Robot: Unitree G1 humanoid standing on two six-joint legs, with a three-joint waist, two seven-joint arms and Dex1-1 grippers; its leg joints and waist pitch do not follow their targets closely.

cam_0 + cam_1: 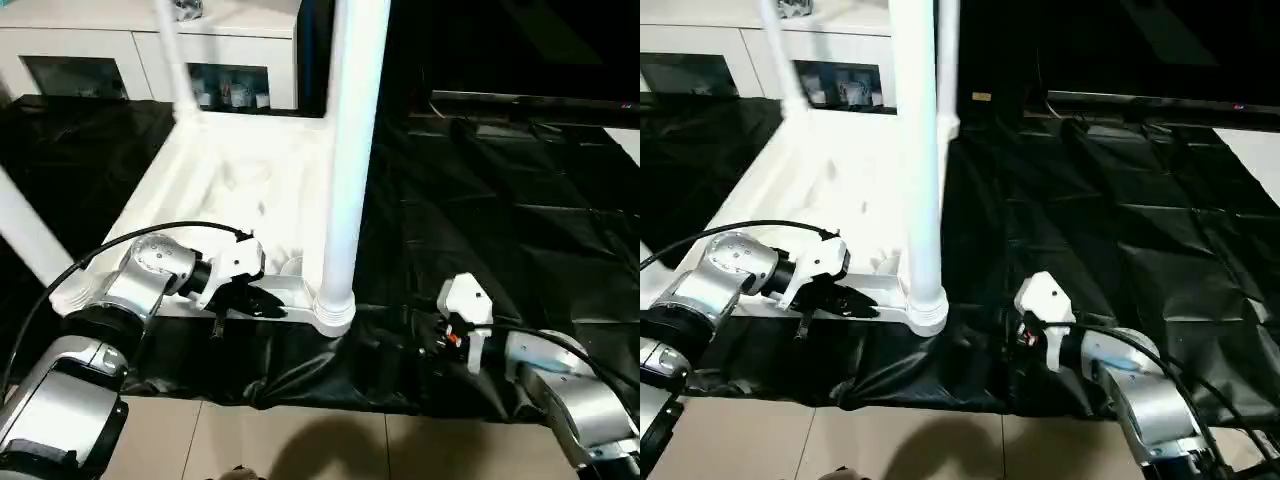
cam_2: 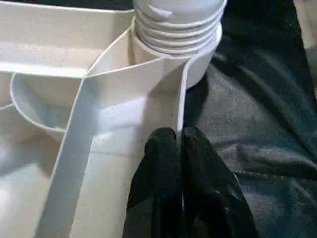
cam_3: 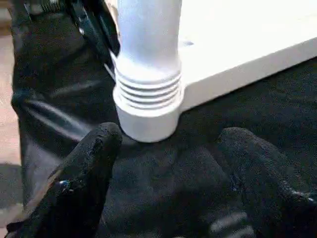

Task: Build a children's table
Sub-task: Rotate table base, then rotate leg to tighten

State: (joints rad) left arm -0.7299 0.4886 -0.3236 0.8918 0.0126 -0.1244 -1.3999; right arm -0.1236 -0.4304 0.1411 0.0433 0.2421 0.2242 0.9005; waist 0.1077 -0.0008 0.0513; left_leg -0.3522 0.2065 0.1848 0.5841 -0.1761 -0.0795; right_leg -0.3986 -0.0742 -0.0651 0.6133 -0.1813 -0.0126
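Right gripper [image 3: 163, 163]: two black, matte, rounded fingers; jaws stand wide apart, holding nothing, hovering just above the counter's cover near the table's near corner socket.
Left gripper [image 2: 179, 144]: black fingers, jaws pressed together on the thin white rim [image 2: 181, 106] of the children's table, just beside the corner socket.
Counter [image 1: 520, 230]: draped in black, glossy, wrinkled sheeting.
Children's table [image 1: 230, 190]: all-white smooth plastic, lying upside down on the counter's left part, ribbed underside up; its near edge sits at the counter's front.
Near leg [image 1: 352, 130]: long, tapered white tube, standing upright in the round corner socket [image 3: 147, 116]; its lower end shows ringed ridges; long axis vertical, pointing up.
Far leg [image 1: 172, 55]: thinner-looking white tube, upright at the far left corner.
Left leg [image 1: 25, 230]: white tube, leaning at a slant at the left edge.
Cabinet [image 1: 150, 45]: white, glass-fronted, behind the counter.
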